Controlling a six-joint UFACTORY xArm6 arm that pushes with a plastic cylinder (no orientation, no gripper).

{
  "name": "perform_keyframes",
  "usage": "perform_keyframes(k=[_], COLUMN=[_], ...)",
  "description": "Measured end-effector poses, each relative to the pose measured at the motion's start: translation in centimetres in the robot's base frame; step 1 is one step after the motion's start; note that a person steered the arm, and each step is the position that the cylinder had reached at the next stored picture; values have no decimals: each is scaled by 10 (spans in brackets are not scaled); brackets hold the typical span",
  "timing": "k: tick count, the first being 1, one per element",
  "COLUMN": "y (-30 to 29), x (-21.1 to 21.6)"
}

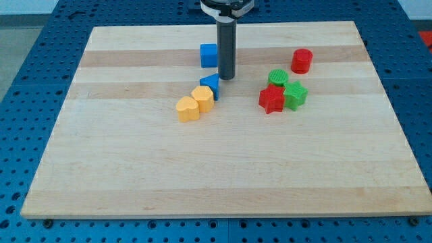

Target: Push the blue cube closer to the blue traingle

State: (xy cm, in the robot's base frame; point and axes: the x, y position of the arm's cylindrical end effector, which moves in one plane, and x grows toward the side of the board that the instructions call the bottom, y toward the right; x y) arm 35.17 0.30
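Observation:
The blue cube sits on the wooden board near the view's top, left of my rod. The blue triangle lies a little below it, touching a yellow block. My tip rests on the board just right of and slightly above the blue triangle, and below-right of the blue cube. A short gap separates the cube from the triangle.
A second yellow block lies below-left of the first. A green cylinder, a green star and a red star cluster at the right. A red cylinder stands farther right and up.

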Motion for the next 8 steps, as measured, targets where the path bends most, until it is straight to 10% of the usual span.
perform_keyframes(k=[3,6,8], y=[-4,-118,-46], x=[-155,-129,-93])
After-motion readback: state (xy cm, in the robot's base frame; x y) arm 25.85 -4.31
